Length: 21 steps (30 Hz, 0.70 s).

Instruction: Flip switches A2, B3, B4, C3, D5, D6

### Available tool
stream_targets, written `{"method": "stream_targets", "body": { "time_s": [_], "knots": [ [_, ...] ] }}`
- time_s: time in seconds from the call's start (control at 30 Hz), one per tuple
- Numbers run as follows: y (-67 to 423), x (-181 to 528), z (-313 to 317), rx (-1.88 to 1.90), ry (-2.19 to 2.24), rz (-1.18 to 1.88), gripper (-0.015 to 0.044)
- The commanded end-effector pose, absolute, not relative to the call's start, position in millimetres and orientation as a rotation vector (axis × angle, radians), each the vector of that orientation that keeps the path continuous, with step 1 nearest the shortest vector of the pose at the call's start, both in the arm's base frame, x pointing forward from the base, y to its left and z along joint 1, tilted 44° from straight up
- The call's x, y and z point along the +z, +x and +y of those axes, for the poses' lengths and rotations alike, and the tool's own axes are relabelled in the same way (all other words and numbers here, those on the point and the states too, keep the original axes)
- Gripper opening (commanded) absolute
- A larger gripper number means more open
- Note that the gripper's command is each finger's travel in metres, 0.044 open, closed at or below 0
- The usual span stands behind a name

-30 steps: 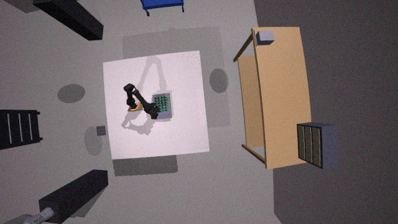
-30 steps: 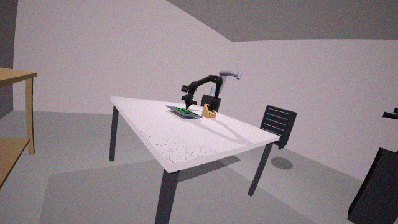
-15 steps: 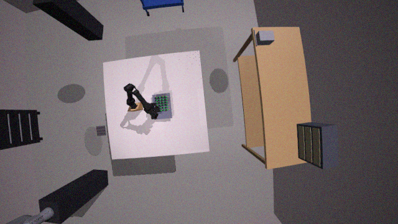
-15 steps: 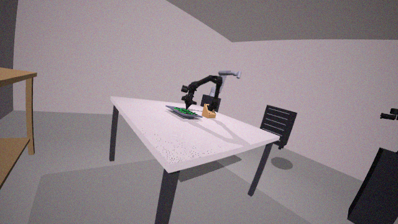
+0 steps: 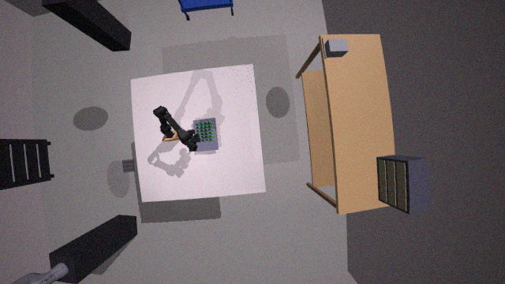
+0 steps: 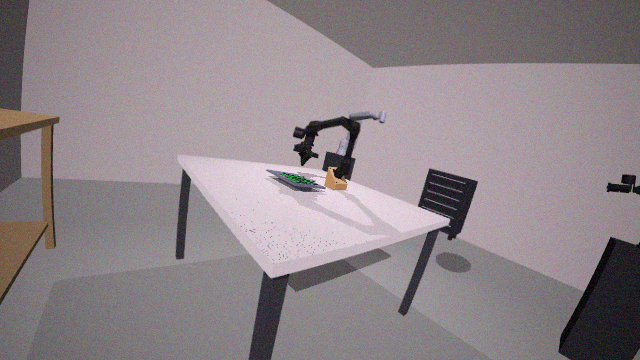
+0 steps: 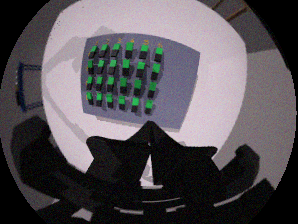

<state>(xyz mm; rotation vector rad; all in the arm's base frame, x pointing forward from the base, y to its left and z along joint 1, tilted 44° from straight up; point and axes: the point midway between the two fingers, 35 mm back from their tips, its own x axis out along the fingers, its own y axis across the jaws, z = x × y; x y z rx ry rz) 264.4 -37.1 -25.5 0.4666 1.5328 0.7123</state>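
One black six-joint arm (image 6: 330, 125) reaches out from its base near the middle of the white square worktop (image 5: 221, 173), its fingers pressed narrow together with nothing between them. The gripper (image 6: 304, 159) hangs above the worktop, lifted off the flat grey switch panel with rows of green-tipped rocker switches (image 6: 296, 180), with open air showing between the fingertips and the panel in the exterior view. From the top view the gripper (image 5: 192, 145) sits over the panel's edge nearest the arm, at that edge's end towards the worktop's bottom side, and the panel (image 5: 206, 135) lies just beside the arm's base, roughly in the central part of the worktop, well apart from all four corners. A small tan wedge-shaped block (image 6: 335, 180) stands against the arm's base, just beside the panel's near end.

In the wrist view the panel (image 7: 182, 83) appears beyond the closed fingers, tilted across the upper half of the picture, with the green switch tips arranged in a grid on its left part and a plain grey strip on its right. The printed letters and numbers are too blurred to read, and which end of each switch stands raised cannot be told.

Around the worktop stand a wooden shelf unit (image 5: 355, 118), a dark slatted chair (image 6: 446, 197) and several black boxes on the floor.
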Motion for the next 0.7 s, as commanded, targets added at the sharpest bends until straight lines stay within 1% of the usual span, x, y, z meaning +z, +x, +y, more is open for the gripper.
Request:
{"method": "stream_targets", "body": {
  "time_s": [0.0,0.1,0.17,0.67],
  "knots": [
    [271,-16,-32,0.721,0.463,1.548,0.0],
    [307,18,4,0.721,0.463,1.546,0.0],
    [320,35,24,0.727,0.467,1.544,0.0],
    [321,38,27,0.728,0.467,1.544,0.0]
  ]
}}
